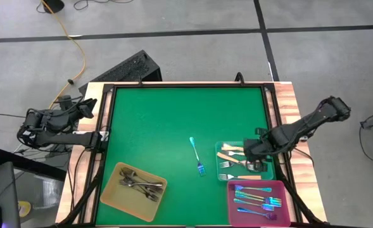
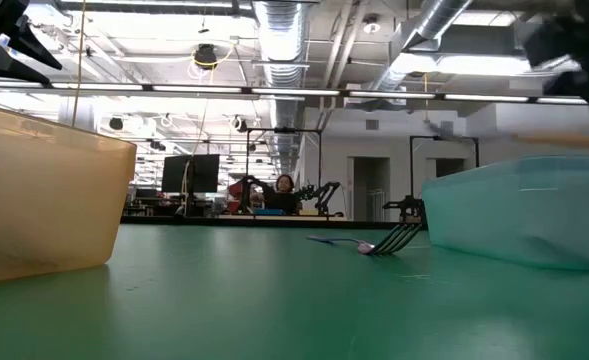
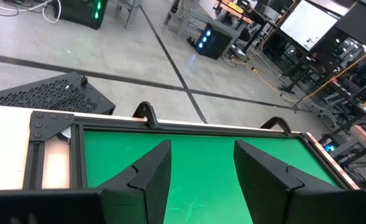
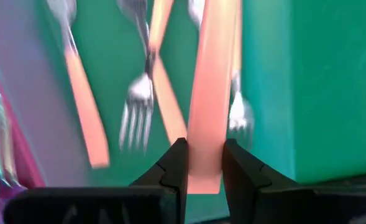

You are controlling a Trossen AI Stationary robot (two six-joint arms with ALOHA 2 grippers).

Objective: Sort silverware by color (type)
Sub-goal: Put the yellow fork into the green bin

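Though blurred, right gripper (image 4: 204,163) pinches cream-handled fork (image 4: 209,93).

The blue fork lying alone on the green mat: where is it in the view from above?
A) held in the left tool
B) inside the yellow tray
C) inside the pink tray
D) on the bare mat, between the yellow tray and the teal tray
D: the blue fork lies alone on the green mat, right of the yellow tray and left of the teal tray, touching neither.
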